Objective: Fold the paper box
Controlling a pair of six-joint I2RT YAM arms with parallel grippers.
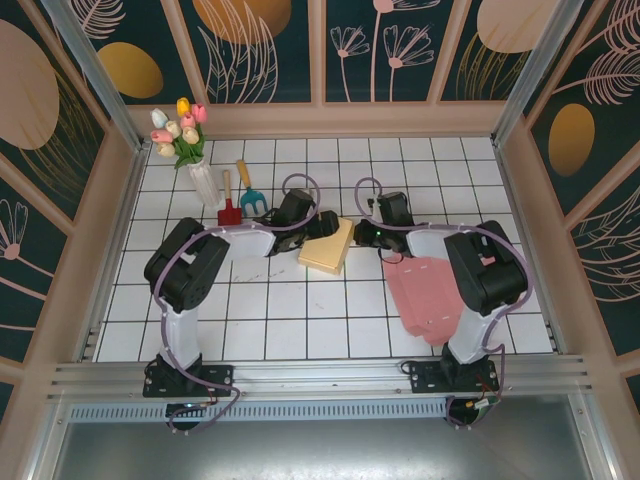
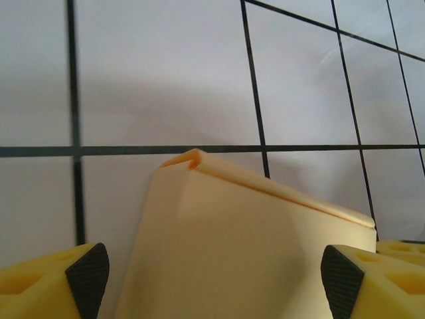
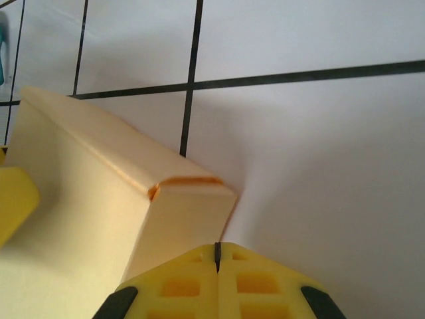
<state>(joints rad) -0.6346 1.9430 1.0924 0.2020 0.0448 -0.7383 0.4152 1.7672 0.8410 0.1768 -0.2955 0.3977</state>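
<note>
The paper box (image 1: 328, 250) is a pale yellow, closed flat carton lying on the white tiled table (image 1: 300, 310) between the two arms. My left gripper (image 1: 318, 227) sits at its upper left edge. In the left wrist view the box (image 2: 252, 252) lies between the widely spread fingers (image 2: 86, 279), so this gripper (image 2: 214, 286) is open. My right gripper (image 1: 360, 235) is at the box's upper right corner. In the right wrist view it (image 3: 217, 251) is shut, its tip against the folded end flap of the box (image 3: 186, 219).
A pink unfolded paper box lies on the table under the right arm. At the back left stand a white vase of tulips (image 1: 195, 160), a red toy shovel (image 1: 229, 205) and a teal toy rake (image 1: 250, 195). Wooden walls enclose the table.
</note>
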